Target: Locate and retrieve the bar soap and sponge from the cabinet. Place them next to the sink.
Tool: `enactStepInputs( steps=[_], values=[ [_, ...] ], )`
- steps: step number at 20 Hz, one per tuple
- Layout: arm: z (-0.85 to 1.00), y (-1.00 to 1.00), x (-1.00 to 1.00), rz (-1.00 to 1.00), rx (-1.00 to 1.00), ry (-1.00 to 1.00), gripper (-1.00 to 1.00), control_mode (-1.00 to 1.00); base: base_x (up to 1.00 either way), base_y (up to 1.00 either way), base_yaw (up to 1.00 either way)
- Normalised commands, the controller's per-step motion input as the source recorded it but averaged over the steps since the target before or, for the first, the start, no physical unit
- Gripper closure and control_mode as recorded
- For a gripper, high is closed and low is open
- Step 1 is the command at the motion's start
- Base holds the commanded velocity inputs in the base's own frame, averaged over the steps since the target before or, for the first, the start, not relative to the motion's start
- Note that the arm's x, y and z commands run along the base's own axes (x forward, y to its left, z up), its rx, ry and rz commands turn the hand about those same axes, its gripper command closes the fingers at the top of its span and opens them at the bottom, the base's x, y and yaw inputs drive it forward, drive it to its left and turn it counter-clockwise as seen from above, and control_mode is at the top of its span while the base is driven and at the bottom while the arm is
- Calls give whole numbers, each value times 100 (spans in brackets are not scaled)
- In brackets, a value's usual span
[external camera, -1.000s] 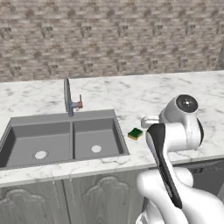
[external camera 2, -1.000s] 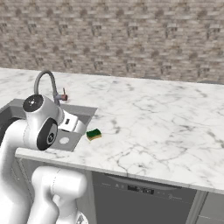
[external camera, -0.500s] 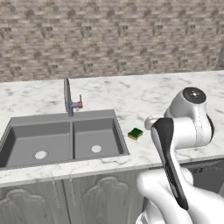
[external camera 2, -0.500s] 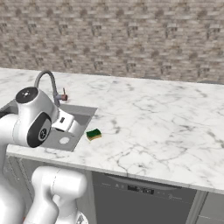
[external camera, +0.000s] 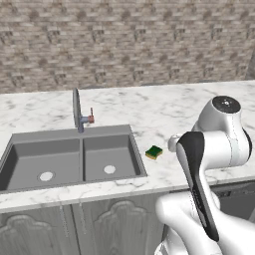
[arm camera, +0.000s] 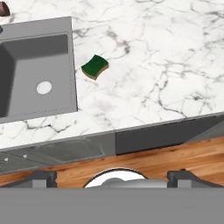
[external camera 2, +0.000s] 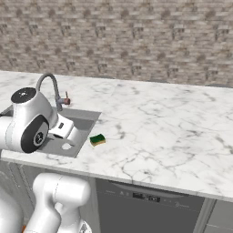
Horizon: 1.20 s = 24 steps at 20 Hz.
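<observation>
Hand view: one sponge on counter beside sink, well beyond wide-open, empty claw.

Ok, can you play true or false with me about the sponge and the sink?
1. The sponge lies on the marble counter beside the sink. True.
2. The sponge is inside a sink basin. False: it lies on the counter, right of the sink.
3. The gripper holds the sponge. False: it is open and holds nothing.
4. The faucet has a small red handle. True.
5. The wall behind is brick. True.
</observation>
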Motion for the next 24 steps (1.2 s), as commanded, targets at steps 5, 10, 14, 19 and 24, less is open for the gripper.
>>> enactStepInputs(
  steps=[5, 10, 14, 19, 24],
  values=[
    [0, 0, 0, 0, 0, 0, -100, -100, 0, 0, 0],
    [0, 0, 0, 0, 0, 0, -100, -100, 0, 0, 0],
    [0, 0, 0, 0, 0, 0, -100, 100, 0, -11, -18],
    [0, 0, 0, 0, 0, 0, -100, 100, 0, -10, -45],
    [0, 0, 0, 0, 0, 0, -100, 100, 0, -7, -45]
  ],
)
